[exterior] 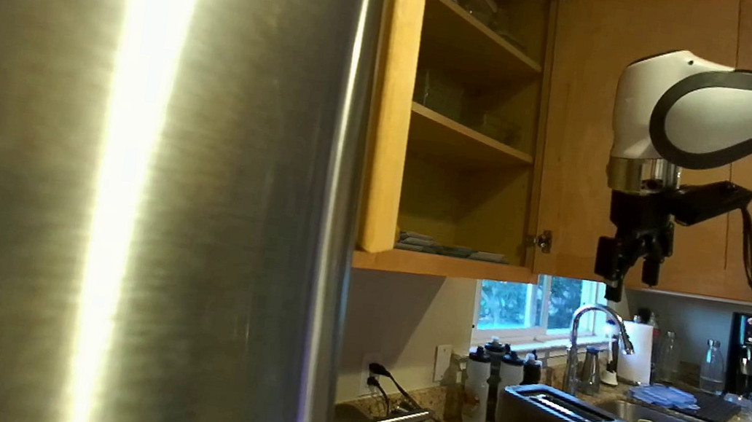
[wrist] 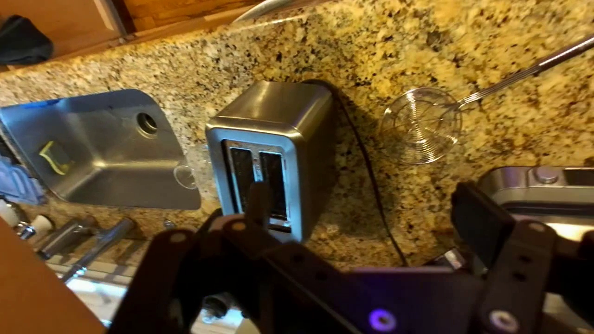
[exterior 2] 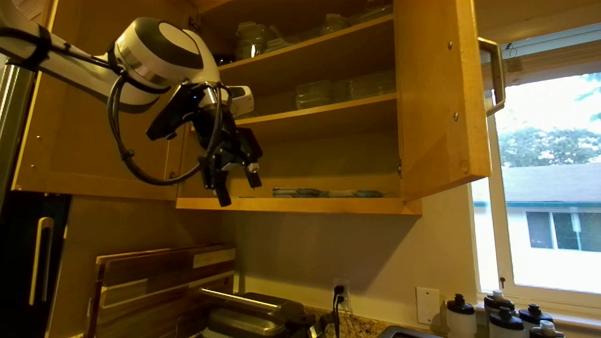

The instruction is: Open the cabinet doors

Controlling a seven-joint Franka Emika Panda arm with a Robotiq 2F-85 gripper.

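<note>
Nearest in, your gripper (wrist: 364, 204) is pointing down, its fingers (wrist: 482, 222) standing well apart with nothing showing between them; it is holding neither wood nor metal. In an exterior view it is hanging in front of the cabinet (exterior 2: 300, 204), between the cabinet doors (exterior 2: 436, 117), with no contact showing.

Around it, both doors are standing swung out. The fridge-side door (exterior 2: 84, 150), toward the steel fridge (exterior: 225, 182), is showing its inner face behind the arm (exterior 2: 159, 51). The window-side door (exterior: 580, 122) is jutting out opposite, its bar handle (exterior 2: 497, 75) facing away from the opening. Behind the gripper, the shelves (exterior 2: 305, 111) are lying exposed, bearing glass containers (exterior 2: 314, 94).

So you are, I judge, at the closing step: the opening itself is looking done, and only clearing the arm is remaining. You are probably needing a straight retreat, minding the wrist cable (exterior 2: 127, 155) and both door edges. If you are wanting a wider swing, the window-side door's inner face is offering a surface to push.

Farther below, the toaster (wrist: 269, 106) is standing on the counter (wrist: 510, 28). Farthest off, the window (exterior 2: 549, 188) is lying past that door.
</note>
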